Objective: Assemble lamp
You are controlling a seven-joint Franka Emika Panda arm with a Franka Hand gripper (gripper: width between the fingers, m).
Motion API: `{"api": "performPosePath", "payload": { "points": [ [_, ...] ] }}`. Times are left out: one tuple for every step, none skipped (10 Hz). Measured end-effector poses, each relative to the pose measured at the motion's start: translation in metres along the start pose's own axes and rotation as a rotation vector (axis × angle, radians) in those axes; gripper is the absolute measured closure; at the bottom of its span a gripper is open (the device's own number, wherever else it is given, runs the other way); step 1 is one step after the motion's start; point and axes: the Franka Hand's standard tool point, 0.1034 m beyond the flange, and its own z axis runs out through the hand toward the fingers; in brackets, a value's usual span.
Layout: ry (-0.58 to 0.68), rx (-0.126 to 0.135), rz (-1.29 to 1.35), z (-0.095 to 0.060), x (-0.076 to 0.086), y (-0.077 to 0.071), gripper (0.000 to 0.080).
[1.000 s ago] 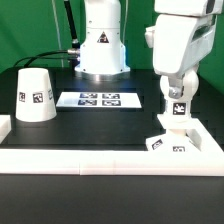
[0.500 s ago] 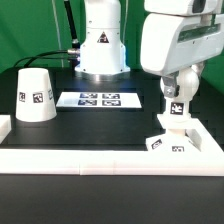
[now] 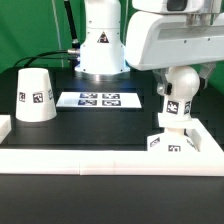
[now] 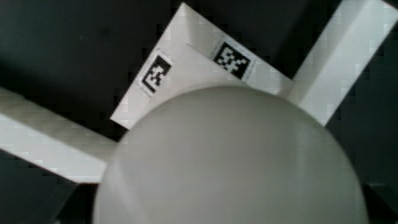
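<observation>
White plastic makes up all three lamp parts. The shade [image 3: 35, 95] is stood upright on the black tabletop [image 3: 90, 128] at the exterior view's left, well apart from the other two. The marker board [image 3: 100, 99] is laid flat between it and the arm [image 3: 175, 40]. At the exterior view's right the bulb [image 3: 174, 107] is seen upright beneath the arm, directly over the base [image 3: 168, 142]. Bulb and base touch. The base is set against the white rail [image 3: 90, 158]. In the wrist view most of the frame is filled by the bulb, with the tagged base beyond it. The jaws are closed on the bulb.
</observation>
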Motion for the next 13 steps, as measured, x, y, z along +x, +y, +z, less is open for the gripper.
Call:
{"api": "performPosePath", "payload": {
  "points": [
    [0.000, 0.000, 0.058, -0.0001, 0.0002, 0.0000, 0.0222],
    [0.001, 0.000, 0.135, -0.0004, 0.0005, -0.0002, 0.0222],
    [0.001, 0.000, 0.197, -0.0005, 0.0007, -0.0002, 0.0222],
    [0.002, 0.000, 0.243, -0.0007, 0.0008, -0.0002, 0.0222],
    [0.002, 0.001, 0.323, -0.0008, 0.0010, -0.0002, 0.0222],
    [0.007, 0.010, 0.406, -0.0009, 0.0019, -0.0003, 0.0222],
    [0.007, 0.016, 0.499, -0.0009, 0.0025, -0.0016, 0.0222],
    [0.007, 0.024, 0.555, -0.0008, 0.0029, -0.0030, 0.0222],
    [0.012, 0.027, 0.653, -0.0013, 0.0041, -0.0030, 0.0222],
    [0.012, 0.029, 0.724, -0.0014, 0.0043, -0.0029, 0.0222],
    [0.012, 0.030, 0.768, -0.0015, 0.0044, -0.0029, 0.0222],
    [0.011, 0.031, 0.848, -0.0020, 0.0050, -0.0037, 0.0222],
    [0.012, 0.031, 0.906, -0.0026, 0.0057, -0.0049, 0.0222]
  ]
}}
